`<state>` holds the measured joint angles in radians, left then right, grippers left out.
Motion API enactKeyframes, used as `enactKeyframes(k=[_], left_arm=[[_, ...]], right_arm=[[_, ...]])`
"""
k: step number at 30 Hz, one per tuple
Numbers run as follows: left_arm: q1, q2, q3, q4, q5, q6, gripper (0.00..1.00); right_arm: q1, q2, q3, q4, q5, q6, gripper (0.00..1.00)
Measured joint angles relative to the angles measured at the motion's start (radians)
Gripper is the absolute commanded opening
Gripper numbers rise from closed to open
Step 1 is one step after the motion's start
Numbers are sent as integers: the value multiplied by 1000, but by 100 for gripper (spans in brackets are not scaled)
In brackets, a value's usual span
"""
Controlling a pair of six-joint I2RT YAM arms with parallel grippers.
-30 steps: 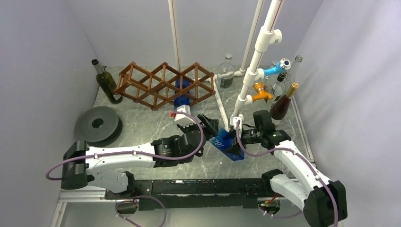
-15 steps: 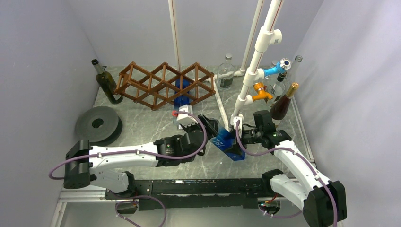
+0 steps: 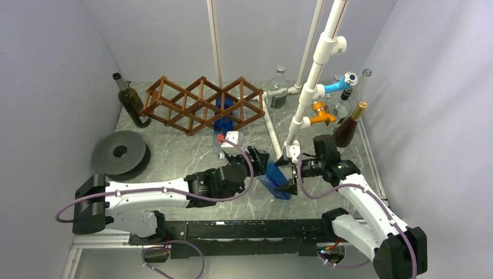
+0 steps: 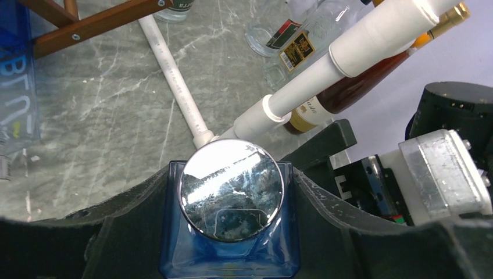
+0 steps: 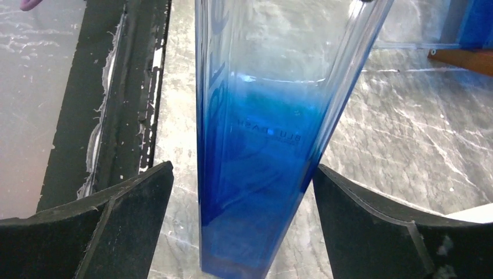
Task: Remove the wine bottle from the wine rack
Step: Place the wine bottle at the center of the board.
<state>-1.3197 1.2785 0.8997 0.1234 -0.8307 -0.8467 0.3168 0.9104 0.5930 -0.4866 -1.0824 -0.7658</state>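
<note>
A blue square glass bottle [image 3: 277, 178] with a mirrored round cap [image 4: 231, 189] is held at a slant above the marble table, in front of the brown wooden lattice wine rack [image 3: 186, 103]. My left gripper [image 3: 260, 164] is shut on the bottle's shoulders just under the cap, with a finger [image 4: 116, 238] on each side. My right gripper [image 3: 289, 176] is open; its jaws stand on either side of the bottle's lower body [image 5: 261, 151] with a gap on each side. A second blue bottle [image 3: 223, 114] lies in a cell of the rack.
A white PVC pipe frame [image 3: 317, 75] with blue and orange taps rises just behind the grippers. A dark-red bottle [image 3: 347, 128] and clear bottles [image 3: 278, 90] stand at the back right. A green bottle [image 3: 129, 100] and a dark disc [image 3: 121, 152] are at the left.
The blue bottle is still at a slant. My left gripper barely moved. My right gripper barely moved.
</note>
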Motion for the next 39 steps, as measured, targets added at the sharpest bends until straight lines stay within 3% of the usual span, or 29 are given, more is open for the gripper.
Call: enactKeyframes(k=[7,16,25,39], left_arm=[[0,-88,-40,-2,12,143,0],[4,-225,-42,-135,49,336,0],[56,-365,-32,-309,151,453,0],[242,-468,40,-527,258,548,0]], right_arm=[[-17,-14,45,-115,-50,-121,98],[-83,-48,102,-334,-106,-334,98],[-85,-48,102,-363,-103,-360,98],[-85,-48,102,-363,-100,-361,98]])
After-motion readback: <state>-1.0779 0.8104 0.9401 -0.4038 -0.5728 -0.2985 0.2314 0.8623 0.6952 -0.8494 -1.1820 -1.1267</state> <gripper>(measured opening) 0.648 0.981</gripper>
